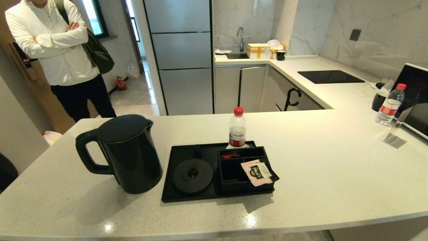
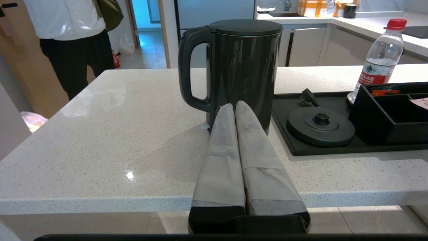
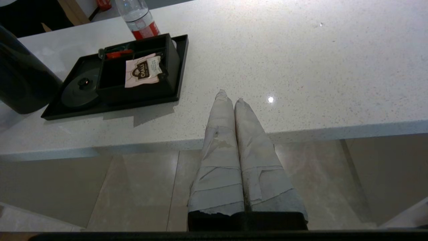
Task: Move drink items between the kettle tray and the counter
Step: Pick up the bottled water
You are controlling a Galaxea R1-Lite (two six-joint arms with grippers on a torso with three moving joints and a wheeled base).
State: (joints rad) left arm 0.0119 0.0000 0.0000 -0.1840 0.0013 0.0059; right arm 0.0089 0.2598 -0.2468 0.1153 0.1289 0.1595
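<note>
The black kettle [image 1: 128,154] stands on the speckled counter [image 1: 334,160], just left of the black kettle tray [image 1: 169,187]. The tray's round base [image 1: 193,175] is bare. A clear bottle with a red cap [image 1: 237,129] stands upright at the tray's far edge, behind the compartments. Neither gripper shows in the head view. My left gripper [image 2: 234,106] is shut and empty, held at the counter's front edge with its tips pointing at the kettle [image 2: 240,70]. Over the front edge, right of the tray [image 3: 113,107], my right gripper [image 3: 230,97] is also shut and empty.
A pink tea sachet [image 1: 259,172] lies across the tray's compartments. A second red-capped bottle [image 1: 389,103] stands far right beside a dark appliance [image 1: 414,97]. A black hob [image 1: 329,77] is set in the back counter. A person [image 1: 60,50] stands at the back left.
</note>
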